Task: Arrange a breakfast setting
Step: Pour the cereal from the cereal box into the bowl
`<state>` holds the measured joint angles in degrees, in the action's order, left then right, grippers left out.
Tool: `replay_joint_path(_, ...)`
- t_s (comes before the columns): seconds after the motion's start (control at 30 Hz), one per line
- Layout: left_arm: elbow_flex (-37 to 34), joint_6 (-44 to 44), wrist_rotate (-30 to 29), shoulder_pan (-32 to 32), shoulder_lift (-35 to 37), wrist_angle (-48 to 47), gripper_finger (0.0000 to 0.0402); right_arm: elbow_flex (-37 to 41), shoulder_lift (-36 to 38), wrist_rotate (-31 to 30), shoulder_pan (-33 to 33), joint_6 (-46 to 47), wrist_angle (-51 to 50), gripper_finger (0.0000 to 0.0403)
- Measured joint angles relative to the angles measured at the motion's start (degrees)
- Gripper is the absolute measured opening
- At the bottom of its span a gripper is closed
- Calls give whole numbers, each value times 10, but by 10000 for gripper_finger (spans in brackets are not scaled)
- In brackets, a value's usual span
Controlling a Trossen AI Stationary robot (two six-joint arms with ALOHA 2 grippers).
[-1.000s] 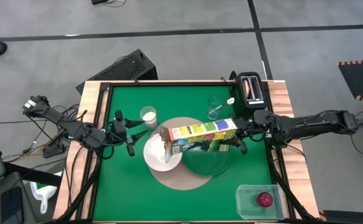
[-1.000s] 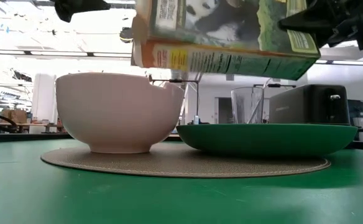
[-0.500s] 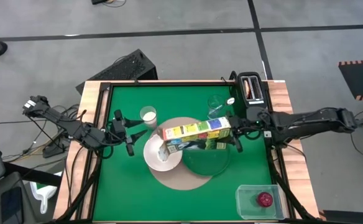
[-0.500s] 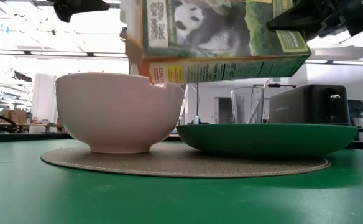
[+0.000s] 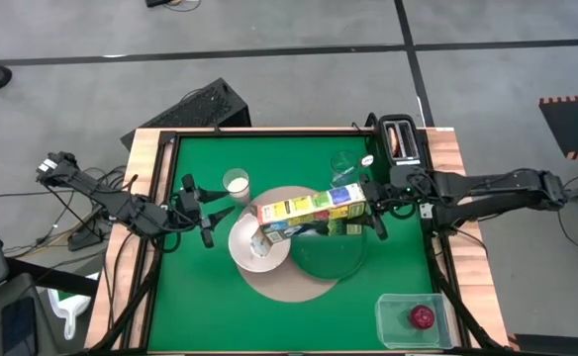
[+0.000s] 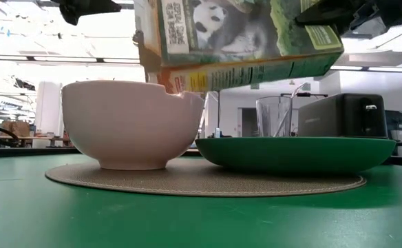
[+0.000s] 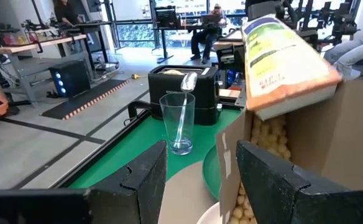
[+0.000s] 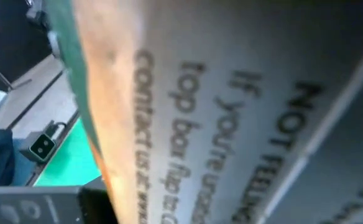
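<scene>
The yellow-green cereal box (image 5: 309, 210) hangs nearly level above the white bowl (image 5: 252, 247) and the dark-green plate (image 5: 331, 257), which both rest on the round tan mat (image 5: 304, 282). The box's open end (image 7: 262, 134) shows cereal balls and tips down over the bowl. My right gripper (image 5: 370, 208) is shut on the box's other end. My left gripper (image 5: 208, 213) stands open just left of the open end and holds nothing. A spoon stands in a clear glass (image 5: 343, 170). A small red fruit (image 5: 423, 316) lies in a clear tub. My right gripper pinches the cereal box at its closed end (image 5: 356, 203) between its two fingers, one on the far face and one on the near face. The fingers come from the table's right, slanting slightly down, along the box. The box is lifted clear, its open end lowest.
A black toaster (image 5: 400, 140) stands at the far right corner behind the glass. The clear tub (image 5: 408, 318) sits at the near right corner. A small round white thing (image 5: 236, 182) sits far left of the mat. A raised black rim (image 5: 150, 247) borders the green table.
My right gripper has risen, tipped further down and drawn a little toward the table's left. The cereal box has tilted with it: its held end has gone up and its open end now points down at the bowl.
</scene>
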<state>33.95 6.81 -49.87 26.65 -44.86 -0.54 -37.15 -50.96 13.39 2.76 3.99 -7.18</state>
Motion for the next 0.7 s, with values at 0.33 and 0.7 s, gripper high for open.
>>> replay_joint_path(0.33,0,-1,0,0,0,0,180,-3,-4,0,0,-8,-7,228)
replay_joint_path(0.7,0,4,0,0,0,0,180,-7,-5,0,16,-22,-14,228)
